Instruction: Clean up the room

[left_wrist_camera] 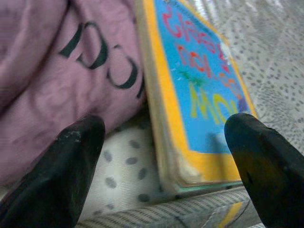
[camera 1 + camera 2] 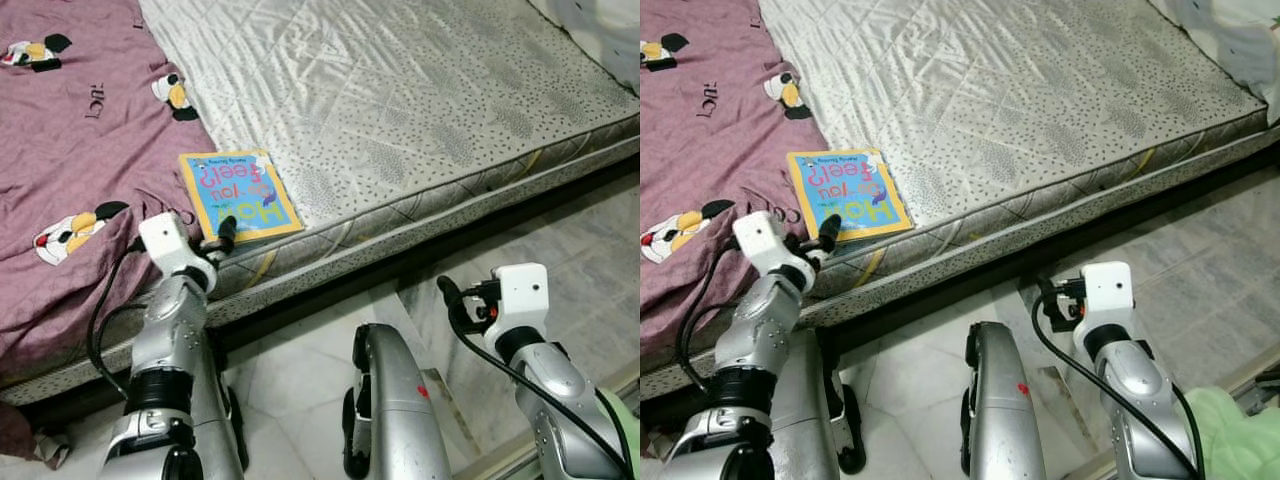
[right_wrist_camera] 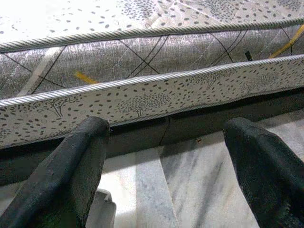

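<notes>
Blue-yellow book [image 2: 238, 193] at mattress [image 2: 420, 110] edge, left-centre of frame — long axis running away from left gripper [image 2: 226, 233], fingers spread at near corner; right gripper [image 2: 452, 296] farther, open, empty.

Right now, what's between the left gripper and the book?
Nothing. In the left wrist view, the open left gripper faces the book corner.

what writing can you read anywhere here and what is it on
"How do you feel?" in big coloured letters, upside down to the camera, on the cover of the blue and yellow book at the mattress edge.
Small line on the book's far edge: too small to read.
Dark letters on the purple blanket: look like "UCT", partly folded, not sure.
</notes>
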Robot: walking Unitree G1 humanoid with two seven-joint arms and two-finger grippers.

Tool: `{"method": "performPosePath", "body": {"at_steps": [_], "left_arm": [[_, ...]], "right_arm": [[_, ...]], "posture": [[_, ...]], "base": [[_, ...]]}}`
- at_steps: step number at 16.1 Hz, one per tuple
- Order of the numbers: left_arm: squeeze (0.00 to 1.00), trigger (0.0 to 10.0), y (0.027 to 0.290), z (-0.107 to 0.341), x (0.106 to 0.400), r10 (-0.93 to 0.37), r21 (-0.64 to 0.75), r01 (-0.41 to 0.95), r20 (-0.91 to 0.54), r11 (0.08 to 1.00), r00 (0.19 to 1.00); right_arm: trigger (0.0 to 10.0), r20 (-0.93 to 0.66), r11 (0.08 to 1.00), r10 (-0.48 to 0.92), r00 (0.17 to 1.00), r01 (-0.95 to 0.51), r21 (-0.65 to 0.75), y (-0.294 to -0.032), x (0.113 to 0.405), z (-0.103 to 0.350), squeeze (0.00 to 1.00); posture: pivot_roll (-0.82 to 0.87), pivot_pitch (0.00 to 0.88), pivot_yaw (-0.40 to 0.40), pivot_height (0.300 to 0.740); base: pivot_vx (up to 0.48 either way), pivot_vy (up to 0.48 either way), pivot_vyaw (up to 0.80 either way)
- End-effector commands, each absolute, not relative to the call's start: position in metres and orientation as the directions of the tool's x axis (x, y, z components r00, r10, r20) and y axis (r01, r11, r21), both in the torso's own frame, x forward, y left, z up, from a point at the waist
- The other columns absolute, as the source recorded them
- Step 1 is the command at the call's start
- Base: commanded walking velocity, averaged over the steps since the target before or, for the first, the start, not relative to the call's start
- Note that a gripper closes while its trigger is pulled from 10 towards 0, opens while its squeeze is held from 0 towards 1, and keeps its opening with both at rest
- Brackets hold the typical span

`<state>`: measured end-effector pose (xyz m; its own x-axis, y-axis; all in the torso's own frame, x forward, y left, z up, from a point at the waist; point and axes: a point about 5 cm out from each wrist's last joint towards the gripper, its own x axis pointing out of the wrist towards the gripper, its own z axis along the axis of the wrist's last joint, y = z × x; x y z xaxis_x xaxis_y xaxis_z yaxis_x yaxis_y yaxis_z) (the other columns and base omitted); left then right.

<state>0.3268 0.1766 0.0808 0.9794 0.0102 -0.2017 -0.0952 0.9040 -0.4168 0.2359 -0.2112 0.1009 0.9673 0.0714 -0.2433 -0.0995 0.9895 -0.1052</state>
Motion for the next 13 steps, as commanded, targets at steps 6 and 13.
{"method": "performPosePath", "body": {"at_steps": [6, 13], "left_arm": [[0.00, 10.0, 0.179, 0.075, 0.339, -0.062, -0.438, -0.058, -0.256, 0.897, 0.965], [0.00, 0.0, 0.171, 0.079, 0.352, -0.168, -0.564, 0.000, -0.247, 0.826, 0.954]], "right_arm": [[10.0, -0.244, 0.987, 0.076, 0.967, -0.108, -0.121, -0.213, 0.236, 0.105, 0.00], [10.0, -0.228, 0.986, 0.072, 0.971, -0.104, -0.134, -0.214, 0.241, 0.107, 0.00]], "posture": [[-0.24, 0.262, -0.069, 0.567], [-0.25, 0.233, -0.069, 0.562]], "base": [[0.000, 0.000, 0.00], [0.000, 0.000, 0.00]]}}
